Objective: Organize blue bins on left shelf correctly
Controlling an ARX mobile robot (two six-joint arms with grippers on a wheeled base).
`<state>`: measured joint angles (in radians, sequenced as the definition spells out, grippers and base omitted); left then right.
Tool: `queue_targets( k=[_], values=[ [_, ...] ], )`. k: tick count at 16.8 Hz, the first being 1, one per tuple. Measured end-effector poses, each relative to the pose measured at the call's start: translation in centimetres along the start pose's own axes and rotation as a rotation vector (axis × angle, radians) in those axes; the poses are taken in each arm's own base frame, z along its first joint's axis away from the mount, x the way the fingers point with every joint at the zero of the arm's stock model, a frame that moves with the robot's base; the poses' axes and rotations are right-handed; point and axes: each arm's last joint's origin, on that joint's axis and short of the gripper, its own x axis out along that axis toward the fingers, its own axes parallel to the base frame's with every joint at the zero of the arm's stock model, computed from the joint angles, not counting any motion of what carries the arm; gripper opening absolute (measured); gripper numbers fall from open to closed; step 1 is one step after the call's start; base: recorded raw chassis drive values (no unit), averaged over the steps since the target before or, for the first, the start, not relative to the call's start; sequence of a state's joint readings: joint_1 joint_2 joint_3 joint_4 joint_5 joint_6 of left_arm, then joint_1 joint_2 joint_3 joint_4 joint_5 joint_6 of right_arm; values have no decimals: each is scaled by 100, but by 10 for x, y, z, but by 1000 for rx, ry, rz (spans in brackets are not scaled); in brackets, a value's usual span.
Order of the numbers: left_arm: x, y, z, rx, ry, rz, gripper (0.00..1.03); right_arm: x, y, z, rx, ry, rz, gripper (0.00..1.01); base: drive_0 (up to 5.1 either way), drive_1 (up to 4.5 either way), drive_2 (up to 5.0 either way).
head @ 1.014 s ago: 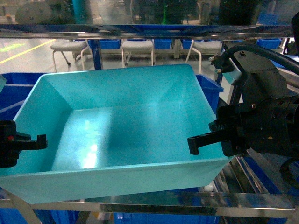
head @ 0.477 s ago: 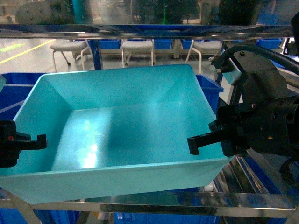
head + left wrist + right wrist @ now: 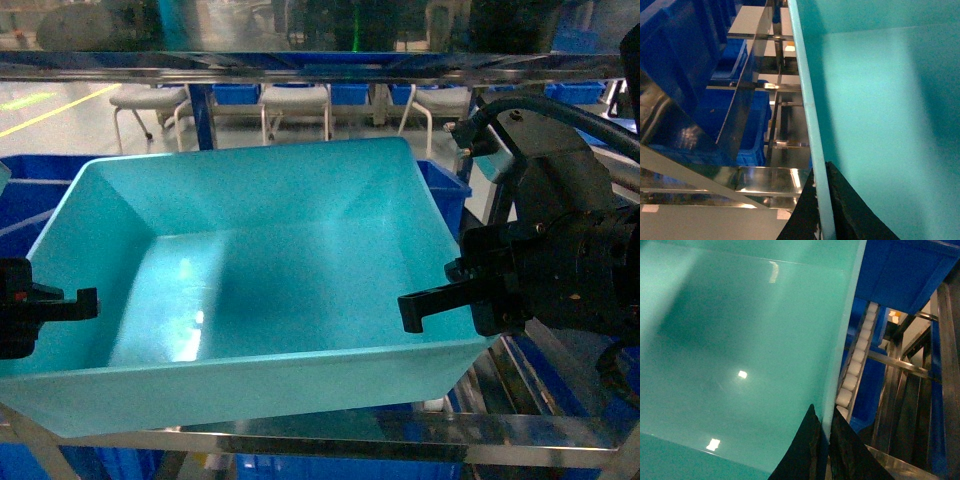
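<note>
You have the turquoise bin (image 3: 270,300) pinched by both side walls, and it sits at the front of the left shelf (image 3: 330,432), its near wall overhanging the shiny front beam. The left gripper (image 3: 60,305) is clamped over the left rim; in the left wrist view one dark finger (image 3: 805,215) lies outside the wall and the other inside, with the thin rim running between them. The right gripper (image 3: 430,305) has the right rim the same way — its wrist view shows the two fingers (image 3: 805,450) closed across the wall edge, just beside a lane of white rollers (image 3: 857,365). Royal-blue bins (image 3: 30,195) stand on either side and behind, and more sit on the tier below.

The bin is empty, so expect it to be light, but the walls are smooth, tapered plastic and the rim is thin. A pinch like this can slide up and off if you pull upward, and the long walls will probably flex inward if the arms squeeze toward each other. Keep both arms moving together and level; a twist between them would rack the tub. Mid-wall on each side, where you are now, looks like the sound place to hold. I cannot tell whether the bin's base is resting on the rollers or is carried clear of them — the head view hides the underside.
</note>
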<state>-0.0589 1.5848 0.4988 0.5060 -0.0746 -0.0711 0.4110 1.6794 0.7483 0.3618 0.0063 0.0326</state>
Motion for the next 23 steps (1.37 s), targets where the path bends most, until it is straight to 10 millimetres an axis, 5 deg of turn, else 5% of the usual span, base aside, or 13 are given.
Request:
queue_targets(
  k=[19, 23],
  values=[
    [0, -1, 0, 2, 2, -9, 2, 0, -2, 0, 4, 10, -12, 3, 9, 9, 9],
    [19, -9, 6, 16, 56, -41, 2, 12, -10, 0, 13, 57, -68, 3, 0, 0, 0]
  ],
)
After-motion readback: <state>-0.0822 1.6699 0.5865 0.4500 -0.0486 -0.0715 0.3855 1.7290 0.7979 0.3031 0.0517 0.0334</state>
